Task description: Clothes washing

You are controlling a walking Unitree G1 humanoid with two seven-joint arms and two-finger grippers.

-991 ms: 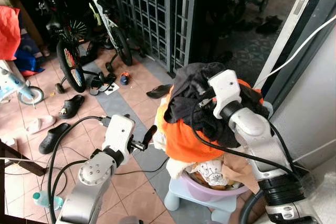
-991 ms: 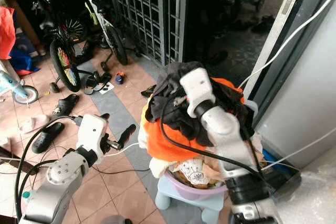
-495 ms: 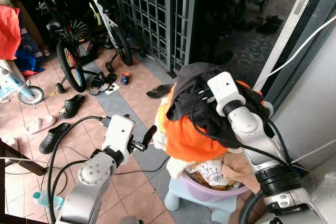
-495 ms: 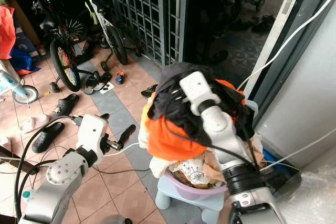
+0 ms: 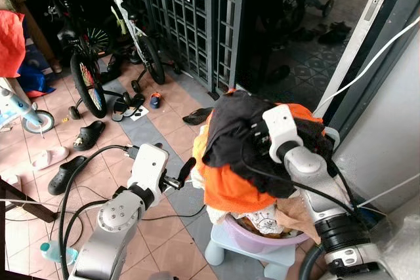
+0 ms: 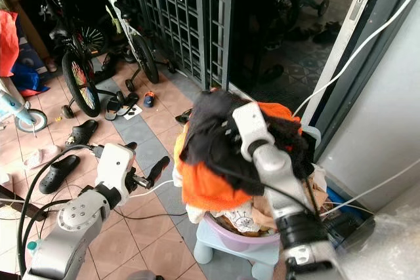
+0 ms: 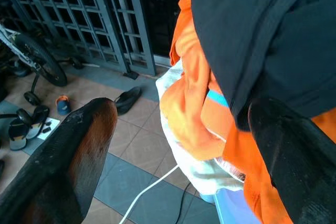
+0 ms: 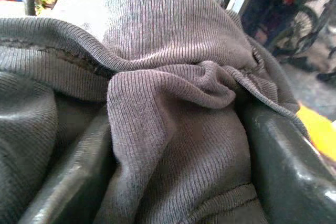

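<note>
Left gripper [image 5: 187, 170]: fingers apart, empty, just beside the laundry heap.
Purple basin [image 5: 252, 236]: on a pale stool [image 5: 226, 252], heaped with clothes.
Right gripper [image 8: 168, 129]: fingers apart around a fold of dark garment [image 5: 233, 132], above orange cloth [image 5: 226, 185].

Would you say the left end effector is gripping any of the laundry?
No, the left end effector is open, its fingers apart beside the orange garment.

Dark garment [image 8: 173, 129]: ribbed knit cloth, matt.
Orange garment [image 5: 230, 181]: smooth cloth.
Basin [image 5: 252, 237]: glossy purple plastic.
Right gripper fingers [image 8: 286, 169]: smooth, glossy black.
Gate [image 5: 197, 18]: painted metal grid.
Floor [image 5: 164, 129]: matt tiles.
</note>
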